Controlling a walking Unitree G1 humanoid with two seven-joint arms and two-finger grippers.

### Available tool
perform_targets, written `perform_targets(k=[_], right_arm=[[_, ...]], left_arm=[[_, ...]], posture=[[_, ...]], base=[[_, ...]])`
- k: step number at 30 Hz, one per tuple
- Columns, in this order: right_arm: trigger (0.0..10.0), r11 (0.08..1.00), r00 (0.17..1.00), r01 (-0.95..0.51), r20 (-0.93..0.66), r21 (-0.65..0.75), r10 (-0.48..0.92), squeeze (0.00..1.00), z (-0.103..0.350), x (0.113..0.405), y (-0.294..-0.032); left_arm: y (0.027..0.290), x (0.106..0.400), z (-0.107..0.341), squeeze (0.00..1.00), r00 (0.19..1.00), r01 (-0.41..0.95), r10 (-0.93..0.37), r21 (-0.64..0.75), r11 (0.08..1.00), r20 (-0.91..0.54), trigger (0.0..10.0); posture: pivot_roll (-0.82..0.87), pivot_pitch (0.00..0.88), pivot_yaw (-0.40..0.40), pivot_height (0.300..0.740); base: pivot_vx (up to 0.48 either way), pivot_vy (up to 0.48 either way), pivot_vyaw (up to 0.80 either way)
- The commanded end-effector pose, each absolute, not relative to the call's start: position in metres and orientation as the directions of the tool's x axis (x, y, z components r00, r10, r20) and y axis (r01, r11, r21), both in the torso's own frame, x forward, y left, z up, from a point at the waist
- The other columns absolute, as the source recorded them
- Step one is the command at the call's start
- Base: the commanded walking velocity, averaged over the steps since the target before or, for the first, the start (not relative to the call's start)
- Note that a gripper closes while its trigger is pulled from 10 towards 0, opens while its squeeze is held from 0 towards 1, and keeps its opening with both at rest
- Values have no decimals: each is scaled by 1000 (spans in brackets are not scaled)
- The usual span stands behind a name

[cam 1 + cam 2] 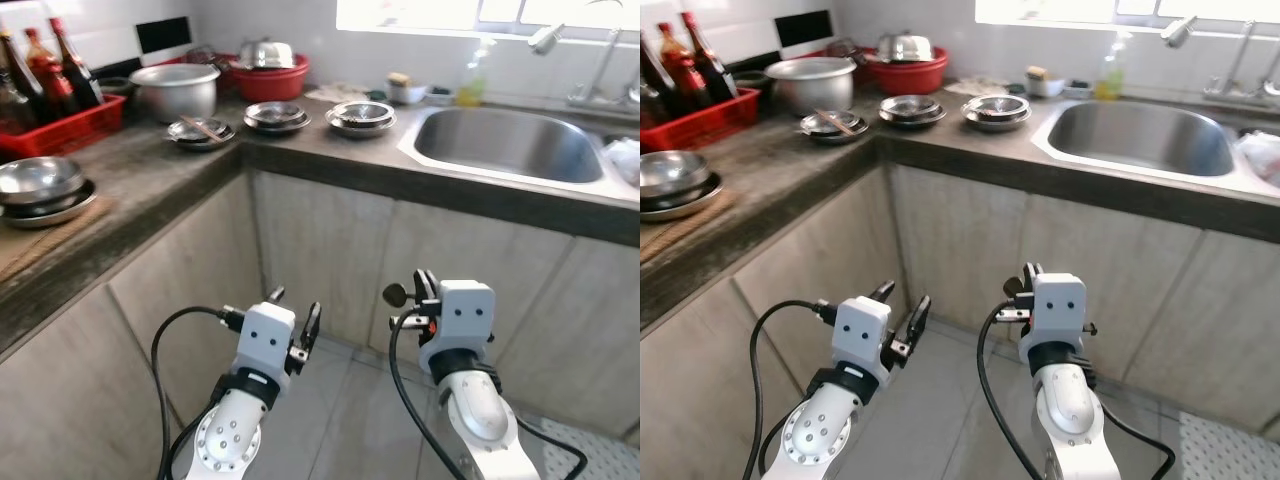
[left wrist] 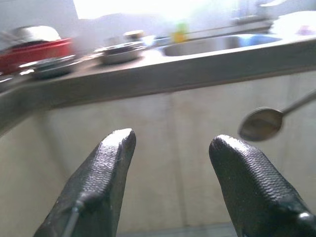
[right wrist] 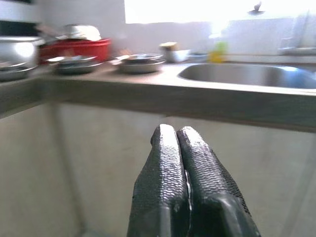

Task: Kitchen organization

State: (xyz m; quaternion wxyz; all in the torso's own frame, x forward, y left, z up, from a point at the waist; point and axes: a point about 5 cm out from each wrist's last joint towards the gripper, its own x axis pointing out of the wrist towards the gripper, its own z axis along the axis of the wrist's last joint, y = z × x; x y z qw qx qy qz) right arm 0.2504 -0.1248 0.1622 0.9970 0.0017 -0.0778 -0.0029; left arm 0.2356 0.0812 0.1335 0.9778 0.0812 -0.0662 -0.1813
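A spoon (image 1: 396, 295) is clamped in the right hand (image 1: 420, 297); the left hand (image 1: 293, 325) is held released. The desk (image 1: 330, 150) must be reached next.

L-shaped desk (image 1: 150, 175): red bottle crate (image 1: 60, 125), steel bowl stack (image 1: 40, 190) on left run; pot (image 1: 178, 90), red basin (image 1: 268, 80), three steel dish stacks (image 1: 276, 117), inset sink (image 1: 510, 145) along back run.

Home kitchen: L-shaped stone counter (image 1: 330, 160), steel sink (image 1: 510, 145) far right, stacked steel bowls (image 1: 362, 117), sauce bottles (image 1: 50, 65) far left.
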Motion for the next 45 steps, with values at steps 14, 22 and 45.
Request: perform_targets(k=[14,22,45], right_arm=[[10000,1000,985,28,173,-8,-26,0,168,252,-129],[10000,1000,933,17,360,-16,-10,0,227,276,-133],[10000,998,887,-45,457,-49,62,0,266,296,-128]], left_arm=[[76,235,135,0,915,367,-390,189,911,105,10000],[82,250,160,0,925,297,-327,166,940,196,10000],[86,261,173,0,922,267,-307,185,946,236,10000]], posture=[[110,30,6,740],[111,29,3,740],[115,20,-9,740]], base=[[271,-393,-759],[169,-99,-189],[350,0,237]])
